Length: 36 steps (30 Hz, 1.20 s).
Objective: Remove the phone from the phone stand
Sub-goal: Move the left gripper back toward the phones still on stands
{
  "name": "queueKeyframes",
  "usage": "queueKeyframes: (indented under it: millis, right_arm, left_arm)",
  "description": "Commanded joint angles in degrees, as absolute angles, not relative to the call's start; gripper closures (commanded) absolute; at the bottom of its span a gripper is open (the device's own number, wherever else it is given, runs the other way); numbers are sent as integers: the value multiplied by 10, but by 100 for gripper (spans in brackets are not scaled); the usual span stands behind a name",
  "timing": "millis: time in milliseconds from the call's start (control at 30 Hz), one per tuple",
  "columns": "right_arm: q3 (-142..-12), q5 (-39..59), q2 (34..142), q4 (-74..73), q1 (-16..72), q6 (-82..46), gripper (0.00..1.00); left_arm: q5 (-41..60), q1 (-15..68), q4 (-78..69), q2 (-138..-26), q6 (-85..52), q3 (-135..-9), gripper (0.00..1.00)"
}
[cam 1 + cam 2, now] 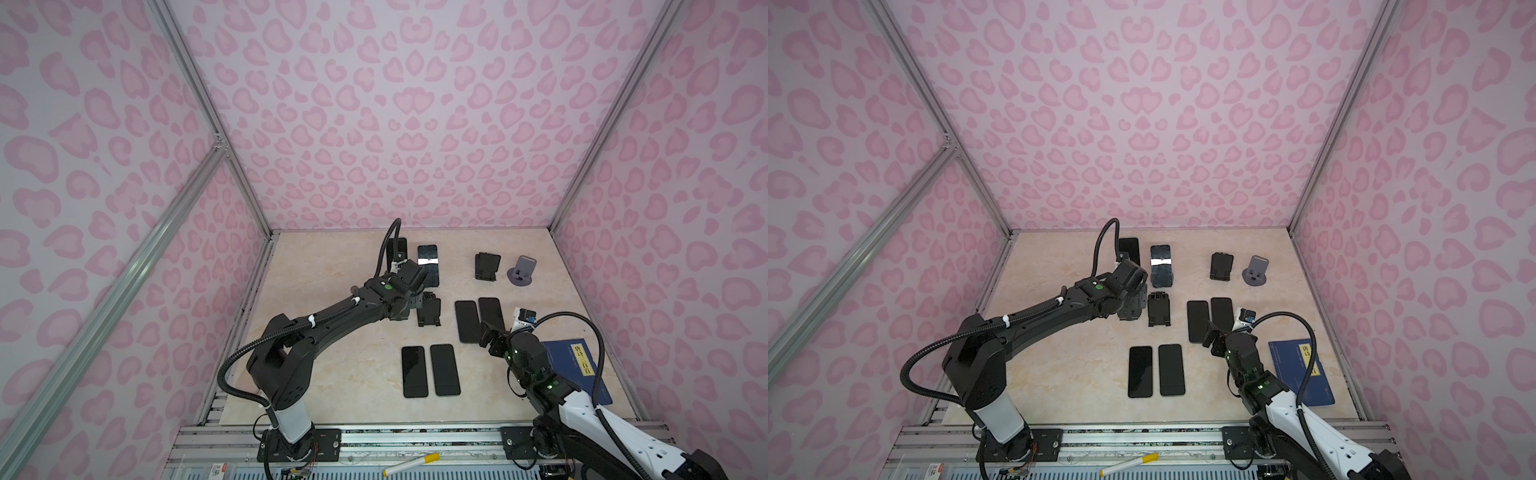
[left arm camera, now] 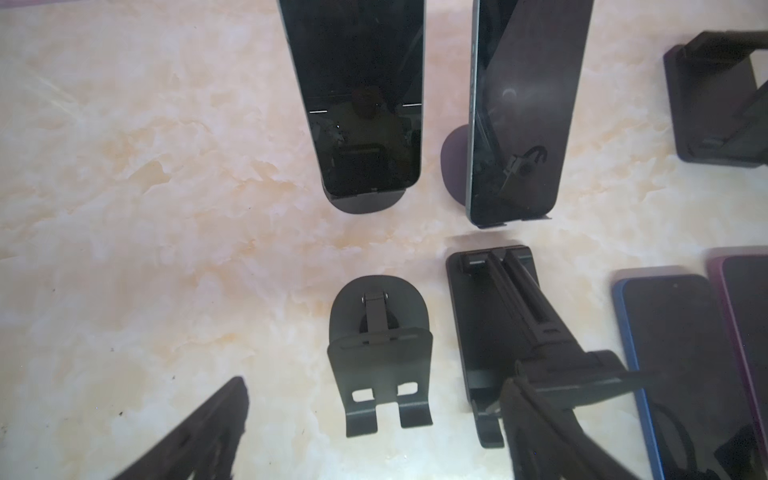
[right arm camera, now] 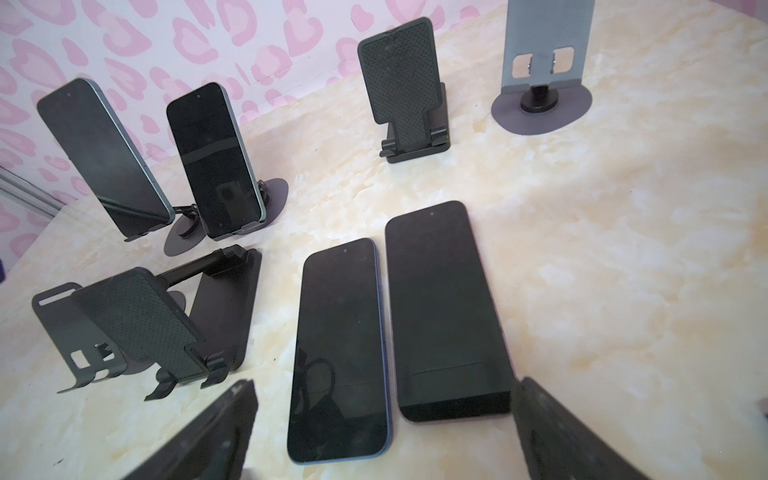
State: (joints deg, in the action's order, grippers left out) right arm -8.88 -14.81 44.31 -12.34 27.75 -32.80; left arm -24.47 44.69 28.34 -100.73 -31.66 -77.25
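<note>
Two dark phones lean upright on phone stands at the back of the table: one phone (image 2: 361,95) on a round-based stand (image 2: 361,203), the other phone (image 2: 523,112) on a stand (image 2: 455,162) beside it. Both top views show them (image 1: 428,266) (image 1: 1160,266). My left gripper (image 2: 374,432) is open and holds nothing. It hovers over an empty dark stand (image 2: 378,353), short of the two phones. My right gripper (image 3: 382,436) is open over two phones lying flat (image 3: 340,349) (image 3: 449,311).
Empty stands: a black one (image 1: 430,309) next to the left gripper (image 1: 409,309), another black one (image 1: 486,266) and a grey one (image 1: 521,270) at the back right. Two more flat phones (image 1: 430,370) lie near the front. A blue book (image 1: 577,370) lies beside the right arm.
</note>
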Motion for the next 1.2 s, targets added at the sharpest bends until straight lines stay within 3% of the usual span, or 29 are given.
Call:
queueKeyframes:
  millis: [0,300,800,1000,1167]
  right_arm:
    - [-89,-156,444,-127,279,-326,2]
    - [-91,-154,452,-127,278,-324,2]
    - [-96,-151,469,-139,278,-322,2]
    - [-96,-149,472,-141,279,-322,3]
    - [-96,-147,475,-145,279,-323,2]
  left_arm:
    - [-213,444,249,-1028,-298,-757,1]
    - [-209,426,218,-1070,-324,-739,3]
    - [-235,413,198,-1076,-325,-720,38]
    - [-260,405,194,-1021,-326,-691,40]
    - [-259,346,194,-991,-306,-678,41]
